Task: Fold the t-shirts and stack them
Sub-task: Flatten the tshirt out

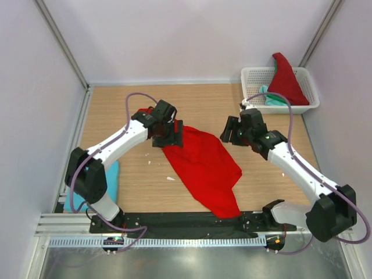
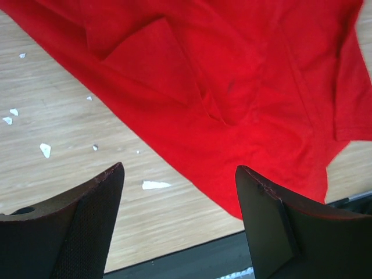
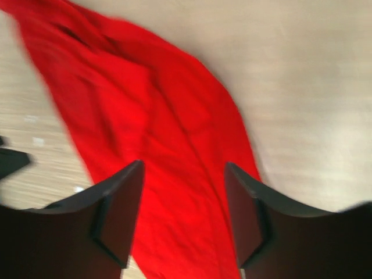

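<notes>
Left wide, right part open, both empty: left gripper (image 1: 172, 138) over far end of bright red cloth t-shirt (image 1: 203, 165), right gripper (image 1: 228, 132) just beside it; stretches diagonally toward near desk (image 1: 116, 110) edge.

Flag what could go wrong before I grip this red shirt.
1. The red t-shirt lies creased, with a flap doubled over; a pinch by the open left gripper may catch extra layers.
2. Its near corner lies at the black rail and might snag.
3. White scraps could get folded in.
</notes>
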{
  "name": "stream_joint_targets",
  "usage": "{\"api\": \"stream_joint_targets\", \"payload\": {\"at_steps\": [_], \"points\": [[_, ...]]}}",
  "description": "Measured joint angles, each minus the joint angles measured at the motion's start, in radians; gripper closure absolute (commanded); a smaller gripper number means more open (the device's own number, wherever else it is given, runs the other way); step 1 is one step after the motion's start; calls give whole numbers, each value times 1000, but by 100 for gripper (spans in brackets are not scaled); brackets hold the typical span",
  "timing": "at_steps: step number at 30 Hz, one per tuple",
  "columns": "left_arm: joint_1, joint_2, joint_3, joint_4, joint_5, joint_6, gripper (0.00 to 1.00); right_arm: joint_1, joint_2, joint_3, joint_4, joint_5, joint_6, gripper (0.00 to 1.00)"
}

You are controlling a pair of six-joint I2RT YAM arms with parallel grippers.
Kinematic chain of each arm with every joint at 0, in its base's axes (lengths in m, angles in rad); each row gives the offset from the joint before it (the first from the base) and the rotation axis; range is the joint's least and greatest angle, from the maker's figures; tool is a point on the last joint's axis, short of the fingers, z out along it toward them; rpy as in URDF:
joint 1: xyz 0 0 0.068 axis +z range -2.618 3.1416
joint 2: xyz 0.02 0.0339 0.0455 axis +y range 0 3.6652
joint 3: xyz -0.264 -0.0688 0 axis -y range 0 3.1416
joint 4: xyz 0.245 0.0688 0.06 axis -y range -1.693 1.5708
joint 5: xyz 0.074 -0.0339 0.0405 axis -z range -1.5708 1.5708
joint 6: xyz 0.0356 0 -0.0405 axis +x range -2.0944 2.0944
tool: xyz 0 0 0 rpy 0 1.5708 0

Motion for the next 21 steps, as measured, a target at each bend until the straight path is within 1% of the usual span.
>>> {"api": "stream_joint_targets", "payload": {"at_steps": [1, 2, 4, 11, 17, 20, 21], "points": [[5, 29, 7, 4, -1, -1, 22, -4, 20, -27, -24, 10, 5, 30], [7, 55, 15, 5, -2, -2, 21, -7, 33, -51, -49, 24, 8, 24], [19, 110, 38, 6, -5, -2, 21, -13, 43, -73, -100, 47, 15, 23], [85, 226, 59, 50, 16, -1, 20, -30, 45, -88, -124, 90, 42, 28], [116, 369, 145, 58, 44, 1, 22, -34, 93, -106, -122, 79, 51, 28], [119, 406, 169, 56, 51, 3, 32, -34, 111, -115, -122, 72, 51, 28], [119, 417, 180, 55, 55, 3, 40, -34, 115, -119, -123, 71, 51, 29]]}}
